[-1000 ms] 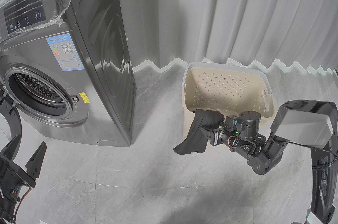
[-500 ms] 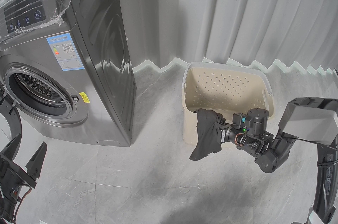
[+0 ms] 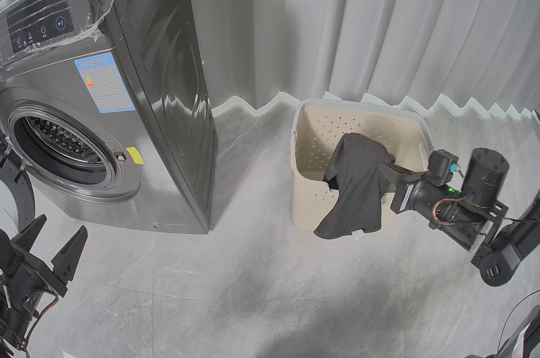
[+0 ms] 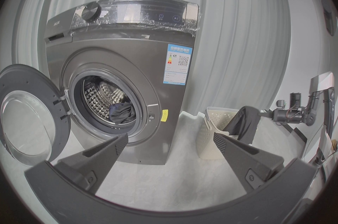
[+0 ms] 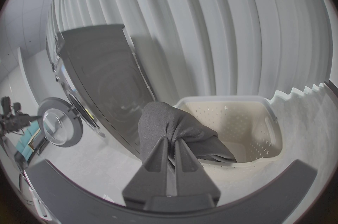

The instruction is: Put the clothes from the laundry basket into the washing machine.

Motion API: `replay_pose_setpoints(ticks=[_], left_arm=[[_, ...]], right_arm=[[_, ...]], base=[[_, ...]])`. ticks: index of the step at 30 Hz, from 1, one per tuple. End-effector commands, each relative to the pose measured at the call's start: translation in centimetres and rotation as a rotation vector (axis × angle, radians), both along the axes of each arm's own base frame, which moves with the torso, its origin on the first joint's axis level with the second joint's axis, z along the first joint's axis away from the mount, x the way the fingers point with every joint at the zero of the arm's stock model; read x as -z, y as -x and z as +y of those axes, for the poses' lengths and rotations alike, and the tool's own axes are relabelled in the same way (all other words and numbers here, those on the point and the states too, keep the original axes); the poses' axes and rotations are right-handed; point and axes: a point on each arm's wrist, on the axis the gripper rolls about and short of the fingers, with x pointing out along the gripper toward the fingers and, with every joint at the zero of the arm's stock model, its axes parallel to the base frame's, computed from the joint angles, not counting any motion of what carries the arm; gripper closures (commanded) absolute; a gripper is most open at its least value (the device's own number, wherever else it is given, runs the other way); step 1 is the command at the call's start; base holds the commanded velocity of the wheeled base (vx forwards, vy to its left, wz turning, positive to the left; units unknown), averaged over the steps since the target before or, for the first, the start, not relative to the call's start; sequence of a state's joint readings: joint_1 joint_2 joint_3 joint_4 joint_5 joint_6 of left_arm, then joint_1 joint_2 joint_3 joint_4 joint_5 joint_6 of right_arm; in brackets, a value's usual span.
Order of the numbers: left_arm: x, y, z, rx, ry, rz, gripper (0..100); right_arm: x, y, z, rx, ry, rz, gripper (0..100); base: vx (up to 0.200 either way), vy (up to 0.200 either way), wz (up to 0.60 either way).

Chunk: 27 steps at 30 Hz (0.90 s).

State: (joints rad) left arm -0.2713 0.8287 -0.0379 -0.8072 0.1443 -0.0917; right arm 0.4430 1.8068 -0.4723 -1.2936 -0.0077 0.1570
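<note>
A dark grey garment (image 3: 355,186) hangs from my right gripper (image 3: 390,164), which is shut on a bunch of it above the front of the beige laundry basket (image 3: 304,203). The cloth drapes down over the basket's front rim toward the floor. In the right wrist view the closed gripper (image 5: 171,145) pinches the garment (image 5: 162,124) in front of the basket (image 5: 246,119). The washing machine (image 3: 160,67) stands at the left with its door (image 4: 28,119) swung open. Another dark garment (image 4: 121,112) lies in the drum. My left gripper (image 3: 61,227) is open low in front of the machine, holding nothing.
White curtains (image 3: 382,10) hang behind the basket and the machine. Bare grey tiled floor (image 3: 225,275) stretches between the washing machine and the basket. The open door (image 5: 60,122) juts out from the machine's front on its far left side.
My right gripper rose and drew back to the right, lifting the garment from low at the basket's front corner to above its front rim. The left gripper barely moved.
</note>
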Motion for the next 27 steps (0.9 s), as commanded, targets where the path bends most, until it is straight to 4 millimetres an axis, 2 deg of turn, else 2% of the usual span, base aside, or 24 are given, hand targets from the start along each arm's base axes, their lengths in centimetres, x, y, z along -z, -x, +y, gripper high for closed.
replay_pose_setpoints(ticks=[1,7,17,27], left_arm=[[0.4,-1.1,-0.3,0.001,0.033,0.068,0],[0.4,-0.8,-0.2,-0.005,0.048,0.056,0],[0.5,-1.1,-0.4,0.013,0.048,0.075,0],[0.6,-1.0,-0.5,0.022,0.037,0.081,0]], right_arm=[[-4.6,5.7,-0.8,-0.036,-0.096,-0.135,100],[-6.3,7.7,-2.0,-0.034,-0.140,-0.202,100],[-6.8,9.5,-2.8,-0.059,-0.169,-0.230,100],[-7.3,9.6,-2.8,-0.069,-0.160,-0.259,100]], base=[[0.000,0.000,0.00],[0.000,0.000,0.00],[0.000,0.000,0.00],[0.000,0.000,0.00]])
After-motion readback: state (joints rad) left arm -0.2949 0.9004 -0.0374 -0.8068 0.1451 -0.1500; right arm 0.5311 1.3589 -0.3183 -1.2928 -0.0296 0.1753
